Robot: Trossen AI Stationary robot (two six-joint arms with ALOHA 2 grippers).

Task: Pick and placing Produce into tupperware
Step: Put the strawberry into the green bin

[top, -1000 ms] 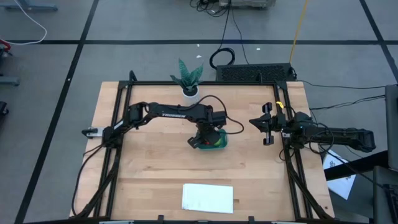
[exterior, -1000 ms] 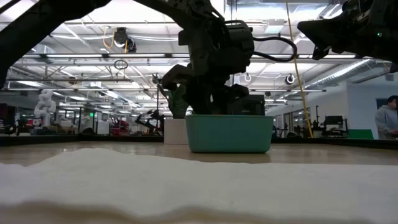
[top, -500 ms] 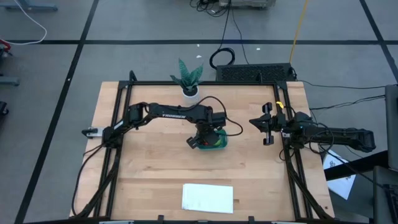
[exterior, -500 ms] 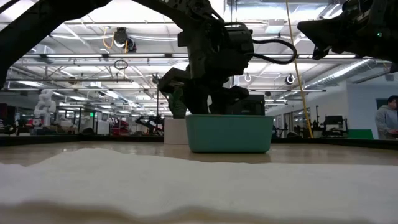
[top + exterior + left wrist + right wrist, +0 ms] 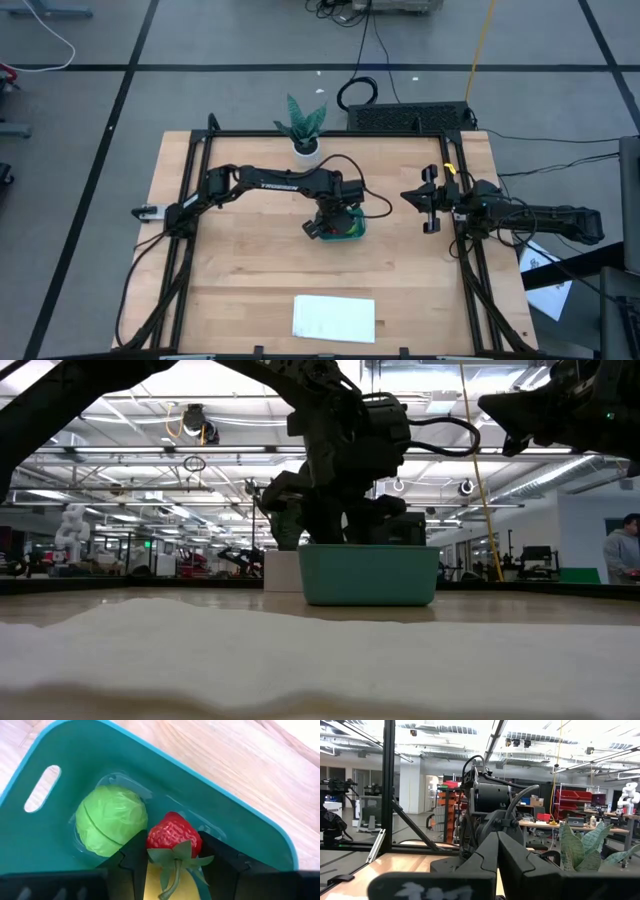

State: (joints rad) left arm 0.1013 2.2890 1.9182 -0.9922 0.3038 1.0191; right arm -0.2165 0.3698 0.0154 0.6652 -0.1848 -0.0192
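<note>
The teal tupperware (image 5: 357, 235) (image 5: 368, 575) sits at mid-table. My left gripper (image 5: 333, 224) (image 5: 173, 856) hangs over it, pointing down into it, partly closed on the red strawberry (image 5: 172, 835). The lime-green ball (image 5: 111, 827) rests on the container floor beside the fingers. A strip of the yellow lemon (image 5: 154, 882) shows under the strawberry between the fingers. My right gripper (image 5: 430, 211) (image 5: 497, 851) waits shut at the table's right side, above the surface. My left gripper pinches the strawberry between its two fingers (image 5: 131, 862), one on each side of its body (image 5: 152, 839). It comes from above, pointing down into the tupperware. The leafy stem end faces up toward the wrist. Whether the strawberry rests on the lemon below, I cannot tell.
A potted plant in a white pot (image 5: 304, 128) stands at the far edge. A flat white sheet (image 5: 334, 317) (image 5: 300, 660) lies near the near edge. Black frame rails (image 5: 190, 200) run along the table's sides. Bare wood lies left of and in front of the tupperware.
</note>
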